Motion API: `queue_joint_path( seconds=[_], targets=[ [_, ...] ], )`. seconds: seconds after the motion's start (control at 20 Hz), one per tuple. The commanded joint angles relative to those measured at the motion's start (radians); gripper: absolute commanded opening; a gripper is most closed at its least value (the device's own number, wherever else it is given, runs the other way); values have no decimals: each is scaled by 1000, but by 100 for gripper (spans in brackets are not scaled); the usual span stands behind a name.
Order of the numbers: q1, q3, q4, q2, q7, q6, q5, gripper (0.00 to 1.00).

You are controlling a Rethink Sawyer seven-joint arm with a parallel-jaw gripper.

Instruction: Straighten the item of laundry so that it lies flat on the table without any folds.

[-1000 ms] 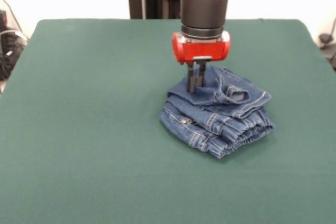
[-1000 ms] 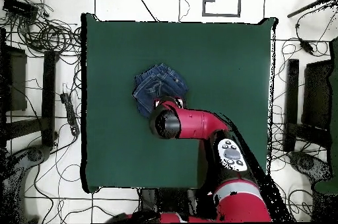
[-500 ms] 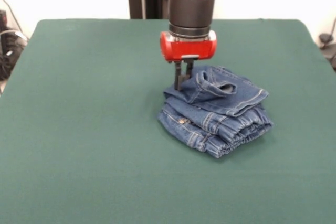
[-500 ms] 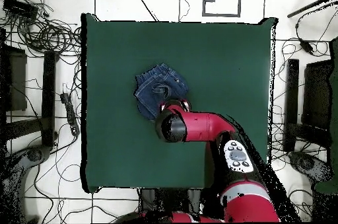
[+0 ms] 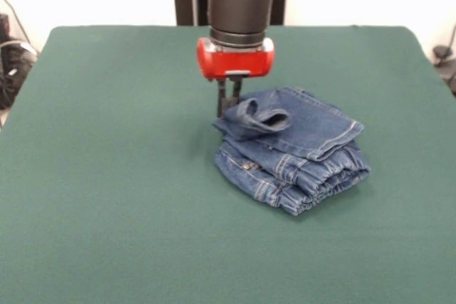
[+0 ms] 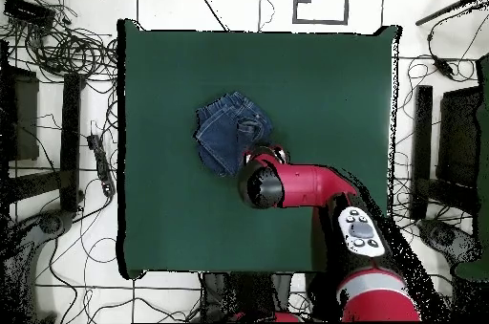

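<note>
I have the jeans (image 5: 292, 149) sitting a little right of the table's (image 5: 107, 176) middle in my front view, bunched into a thick folded stack rather than spread out. The gathered elastic waistband faces the near right, with layers of denim and pale seam stitching piled above it. On top lies a flatter panel with a stitched hem along its right edge, and at the top left of the pile a flap of denim curls up into a small roll.

The gripper (image 5: 228, 107) hangs from the red and black arm (image 5: 239, 5), pointing straight down at the far left corner of the pile. Its jaws are drawn close together, the two dark fingers (image 5: 221, 100) nearly parallel with only a thin gap showing, and their tips sit right against the curled flap. They look pinched on that edge of cloth, with the flap lifted a little above the layer below it.

From overhead, the jeans (image 6: 227, 134) show as a compact blue clump left of the table's (image 6: 325, 81) centre, well away from every edge. The arm (image 6: 296, 186) reaches in from the bottom right and its wrist covers the corner of the clump nearest the robot, so the jaws are hidden from me in that view. Dark green cloth surrounds the clump on all sides.
</note>
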Motion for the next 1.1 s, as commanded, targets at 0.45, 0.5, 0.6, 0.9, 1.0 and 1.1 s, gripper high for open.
queue_joint_path(
  seconds=[0.45, 0.5, 0.6, 0.9, 1.0, 1.1],
  targets=[
    [-146, 137, 161, -67, -72, 158, -137, 0],
    [-143, 139, 157, -61, -67, 157, -144, 0],
    [-163, 151, 175, -78, -70, 159, -159, 0],
    [-222, 194, 207, -113, -87, 158, -196, 0],
    [-232, 208, 208, -123, -92, 170, -203, 0],
    [-243, 223, 212, -136, -93, 181, -202, 0]
  ],
)
